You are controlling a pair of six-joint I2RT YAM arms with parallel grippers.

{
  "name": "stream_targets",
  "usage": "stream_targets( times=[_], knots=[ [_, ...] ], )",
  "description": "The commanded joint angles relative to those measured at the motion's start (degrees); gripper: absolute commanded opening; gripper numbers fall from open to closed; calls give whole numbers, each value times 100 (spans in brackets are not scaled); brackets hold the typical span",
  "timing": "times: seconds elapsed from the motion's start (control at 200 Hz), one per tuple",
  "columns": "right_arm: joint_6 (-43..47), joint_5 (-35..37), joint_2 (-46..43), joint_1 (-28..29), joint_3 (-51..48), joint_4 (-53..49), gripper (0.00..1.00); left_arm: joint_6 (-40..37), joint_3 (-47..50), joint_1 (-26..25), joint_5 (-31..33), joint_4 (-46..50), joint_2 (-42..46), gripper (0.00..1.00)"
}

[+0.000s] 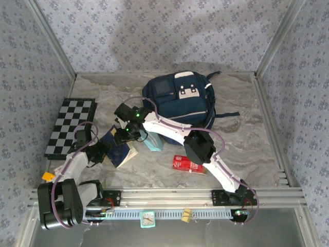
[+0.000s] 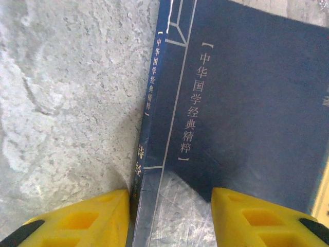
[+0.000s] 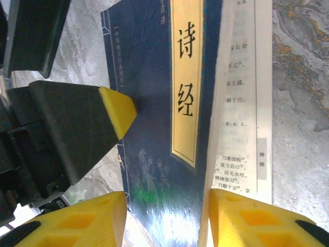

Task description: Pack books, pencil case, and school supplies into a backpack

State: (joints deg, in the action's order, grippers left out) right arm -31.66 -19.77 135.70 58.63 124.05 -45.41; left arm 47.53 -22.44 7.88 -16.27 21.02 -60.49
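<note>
I read left gripper [image 2: 169, 200] half-open astride navy book [image 2: 247, 113] spine, toward table [image 2: 61, 103] near-left corner. Right gripper [image 3: 167, 200] half-open above its cover.

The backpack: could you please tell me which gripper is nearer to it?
Right. The right gripper sits just off the near-left corner of the backpack; the left gripper is farther toward the arm bases, at the navy book.

**Lighting and picture quality**

Bright, even, diffuse light from above. Broad soft shadow across back wall [image 1: 154, 31]; faint, soft-edged shadows on bench [image 1: 247, 128]. Whitish glare on glossy navy book [image 2: 247, 113] cover, low in both wrist views. Print legible; bottom edges of wrist views soft, out of focus.
</note>
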Motion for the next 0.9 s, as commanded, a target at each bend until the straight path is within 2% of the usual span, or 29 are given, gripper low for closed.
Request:
stream_targets(
  times=[0.0,0.325,0.575,0.675,0.76,0.895],
  knots=[
    [22,-226,-194,3,-238,50,46,-88,-148,-22,-82,-32,-27,45],
    [-33,-332,-6,-19,-312,116,40,10,-147,-55,-137,-47,63,45],
    [0,-299,53,-37,-185,60,24,123,-156,-203,-148,-83,105,44],
    [37,-273,-34,-36,-203,61,14,100,-230,-210,-117,-21,118,44],
    [46,-315,-169,-49,-230,100,7,73,-359,-207,-91,114,139,47],
    [11,-395,-501,-62,-298,241,0,22,-641,-171,53,511,421,60]
  ],
)
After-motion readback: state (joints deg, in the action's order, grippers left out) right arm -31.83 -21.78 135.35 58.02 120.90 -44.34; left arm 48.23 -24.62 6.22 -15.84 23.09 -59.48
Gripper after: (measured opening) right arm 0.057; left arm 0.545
